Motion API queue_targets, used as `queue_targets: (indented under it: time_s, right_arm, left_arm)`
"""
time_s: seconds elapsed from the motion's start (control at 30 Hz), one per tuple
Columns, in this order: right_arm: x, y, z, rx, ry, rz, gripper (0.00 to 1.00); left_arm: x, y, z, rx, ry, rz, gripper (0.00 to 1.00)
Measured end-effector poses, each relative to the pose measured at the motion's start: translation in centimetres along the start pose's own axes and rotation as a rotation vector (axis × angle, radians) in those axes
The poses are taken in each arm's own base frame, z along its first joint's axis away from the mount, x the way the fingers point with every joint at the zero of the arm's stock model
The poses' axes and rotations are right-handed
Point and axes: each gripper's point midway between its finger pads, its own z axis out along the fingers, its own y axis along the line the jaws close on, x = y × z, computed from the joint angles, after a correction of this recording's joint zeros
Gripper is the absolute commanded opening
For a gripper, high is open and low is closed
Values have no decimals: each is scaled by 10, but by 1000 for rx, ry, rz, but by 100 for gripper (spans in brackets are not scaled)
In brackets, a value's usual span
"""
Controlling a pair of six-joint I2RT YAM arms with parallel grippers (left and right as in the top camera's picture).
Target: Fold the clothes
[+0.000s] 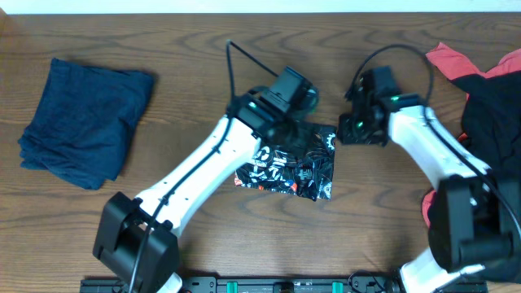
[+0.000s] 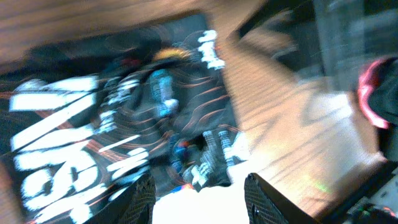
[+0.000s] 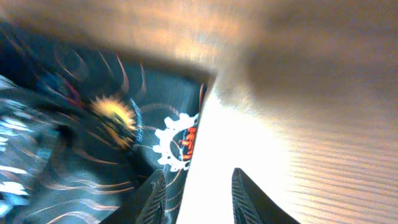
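Woodgrain table (image 1: 195, 49) holds folded jersey (image 1: 301, 175); left gripper (image 2: 199, 183), right gripper (image 3: 199, 186) apart, seemingly empty.

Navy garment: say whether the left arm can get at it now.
Probably yes: the navy garment lies alone on bare table, nothing between it and the left gripper, open over the jersey.

Robotics lab bench: wood-grain table (image 1: 203, 32), white left arm (image 1: 203, 163), white right arm (image 1: 431, 138), black mounting rail (image 1: 285, 285), loose cable (image 1: 407, 50).

Black jersey (image 1: 291, 171) — thin orange lines, white lettering; navy garment (image 1: 85, 122).
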Motion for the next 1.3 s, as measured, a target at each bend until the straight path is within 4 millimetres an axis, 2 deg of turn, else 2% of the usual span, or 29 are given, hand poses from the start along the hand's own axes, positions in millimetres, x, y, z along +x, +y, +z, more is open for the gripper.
queue_targets:
  time_s: [0.1, 0.2, 0.37, 0.47, 0.63, 0.73, 0.77, 0.8, 0.87, 0.97, 1.07, 1.23, 1.3]
  right_arm:
    - [-18, 8, -29, -17, -81, -36, 34]
    - [-13, 24, -43, -50, -81, -92, 36]
    - [19, 53, -31, -85, 42, -209, 47]
    - [32, 71, -20, -99, 85, -278, 50]
    - [44, 83, -1, -75, 130, -344, 49]
    - [51, 79, 15, -23, 167, -365, 35]
    - [52, 76, 21, -5, 177, -367, 22]
    - [52, 72, 26, 15, 182, -366, 6]
    - [51, 66, 36, 52, 186, -352, 1]
    - [42, 58, 44, 104, 151, -324, 1]
    - [21, 55, 41, 134, 76, -302, 1]
    - [-27, 46, 22, 180, -69, -267, 1]
    - [-40, 41, 14, 186, -107, -258, 3]
  left_arm:
    - [0, 33, -7, -60, 12, -67, 49]
    - [-3, 68, -15, -118, 7, -134, 49]
    - [-7, 102, -25, -166, -12, -204, 49]
    - [-8, 111, -28, -174, -17, -227, 49]
    - [-6, 117, -28, -182, -14, -237, 49]
    - [-2, 117, -27, -183, -2, -240, 49]
    - [-1, 118, -26, -184, 3, -241, 49]
    - [0, 118, -26, -184, 4, -241, 49]
    - [0, 118, -26, -185, 5, -242, 49]
    - [0, 118, -26, -185, 6, -242, 49]
    - [0, 118, -26, -184, 6, -242, 49]
    - [0, 118, -26, -185, 7, -242, 49]
    - [0, 118, -26, -185, 7, -242, 49]
